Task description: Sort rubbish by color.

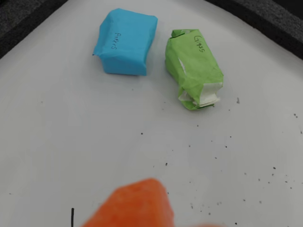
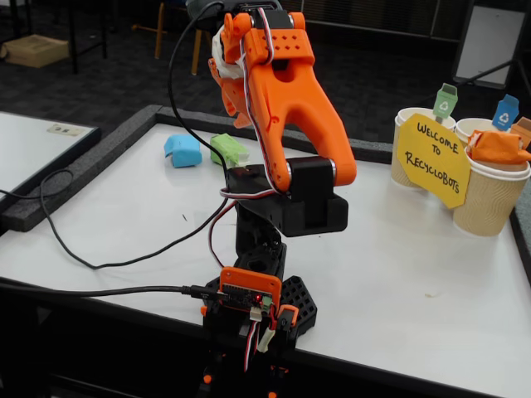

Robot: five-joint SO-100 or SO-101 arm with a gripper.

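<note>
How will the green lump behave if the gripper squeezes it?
The green lump looks like folded paper with a loose white end, so it probably dents and weighs little. Its blocky, flat-sided shape suggests it slides rather than rolls. The blue lump lies close beside it, so a push might nudge that.

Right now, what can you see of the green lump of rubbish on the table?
The green lump is a crumpled, paper-like packet, light green with white showing at its torn lower end and a handwritten word on top. It lies flat on the white table, close beside the blue lump but apart from it in the wrist view. Nothing else touches it. In the fixed view it sits near the far edge, behind the arm.
</note>
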